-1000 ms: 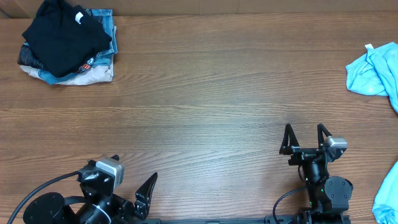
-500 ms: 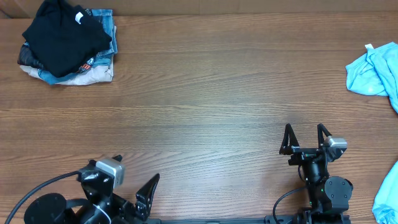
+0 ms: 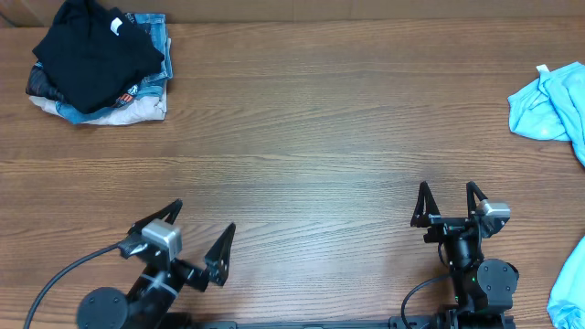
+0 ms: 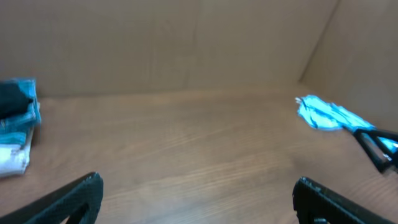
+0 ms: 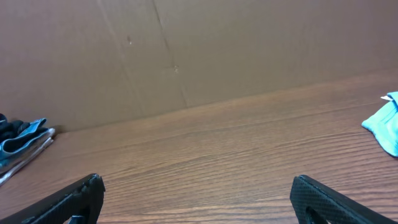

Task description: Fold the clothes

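The plain black T-shirt [image 3: 91, 50], with its small white tag showing, lies crumpled on top of a pile of clothes at the far left corner. It shows as a dark patch at the left edge of the left wrist view [image 4: 12, 99]. My left gripper [image 3: 203, 216] is open and empty near the front edge, far from the shirt; its jaws [image 4: 199, 190] frame bare wood. My right gripper [image 3: 446, 187] is open and empty at the front right, its jaws [image 5: 199, 190] also over bare wood.
Under the black T-shirt lie blue denim [image 3: 157, 41], a printed dark garment [image 3: 132, 90] and a pale garment [image 3: 137, 110]. A light blue cloth [image 3: 553, 105] lies at the far right, another [image 3: 571, 283] at the right front edge. A cardboard wall [image 5: 186, 50] backs the table.
My left arm has shifted and its gripper now points farther out over the table. The right arm and the clothes have not moved.
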### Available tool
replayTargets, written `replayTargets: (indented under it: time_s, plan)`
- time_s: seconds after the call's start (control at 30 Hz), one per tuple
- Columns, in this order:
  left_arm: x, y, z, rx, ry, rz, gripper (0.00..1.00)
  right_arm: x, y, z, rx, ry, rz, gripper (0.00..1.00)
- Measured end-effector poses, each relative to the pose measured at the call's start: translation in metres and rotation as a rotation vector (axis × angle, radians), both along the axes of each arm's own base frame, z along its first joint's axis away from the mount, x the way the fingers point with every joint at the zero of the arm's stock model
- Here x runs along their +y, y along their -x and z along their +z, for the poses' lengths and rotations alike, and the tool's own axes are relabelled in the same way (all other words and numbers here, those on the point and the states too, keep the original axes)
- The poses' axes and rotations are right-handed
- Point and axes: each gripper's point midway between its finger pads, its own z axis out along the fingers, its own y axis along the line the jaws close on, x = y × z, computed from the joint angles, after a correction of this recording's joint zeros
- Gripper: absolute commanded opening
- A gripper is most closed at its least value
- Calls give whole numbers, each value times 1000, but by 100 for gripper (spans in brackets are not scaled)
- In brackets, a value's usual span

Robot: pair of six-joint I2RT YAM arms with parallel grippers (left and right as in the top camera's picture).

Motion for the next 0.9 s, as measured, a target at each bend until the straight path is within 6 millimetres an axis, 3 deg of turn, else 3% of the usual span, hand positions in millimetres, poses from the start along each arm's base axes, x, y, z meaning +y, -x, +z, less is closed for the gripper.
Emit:
replayTargets:
  time_s: [0.33,0.9]
  plan:
    - [10,-34,-61,-3,119,97,100,0,0,0,1,0,0,100]
    - [25,-54,-98,-26,141,196,100,0,0,0,0,0,0,100]
